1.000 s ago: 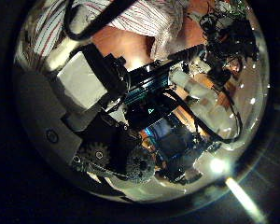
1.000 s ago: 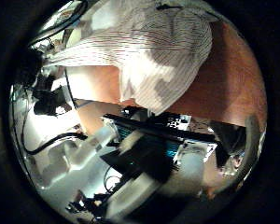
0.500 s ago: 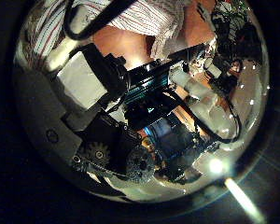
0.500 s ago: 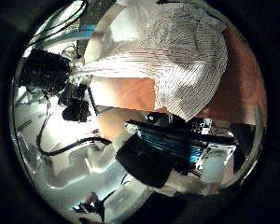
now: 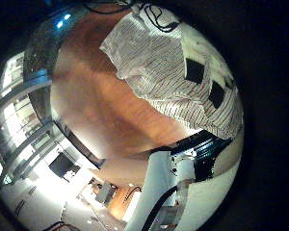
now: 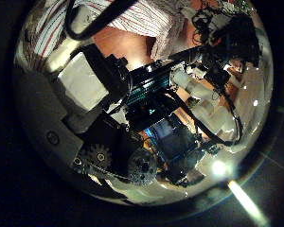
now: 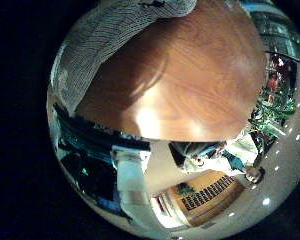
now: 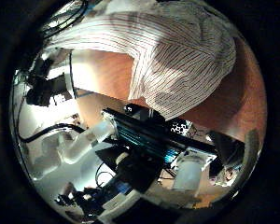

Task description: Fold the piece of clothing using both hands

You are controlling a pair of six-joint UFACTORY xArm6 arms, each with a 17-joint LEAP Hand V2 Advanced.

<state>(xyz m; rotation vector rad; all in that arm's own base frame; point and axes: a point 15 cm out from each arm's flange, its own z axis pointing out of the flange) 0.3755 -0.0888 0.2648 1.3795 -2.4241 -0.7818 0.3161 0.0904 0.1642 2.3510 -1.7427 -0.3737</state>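
A striped piece of clothing lies spread on a wooden table in the left little finger side palm view, with two dark square patches on it. In the left thumb side palm view my left hand fills the middle with relaxed fingers and nothing between them; the clothing lies beyond them. In the right thumb side palm view the clothing is large and close, and my right hand holds none of it. The right little finger side palm view shows a long, smooth edge of the clothing.
Bare table lies beside the clothing. The table's edge runs past the clothing, with the room beyond it.
The right thumb side palm view has shifted, and the clothing fills more of it now. In the left thumb side palm view the other hand has moved a little; my left hand's fingers look the same.
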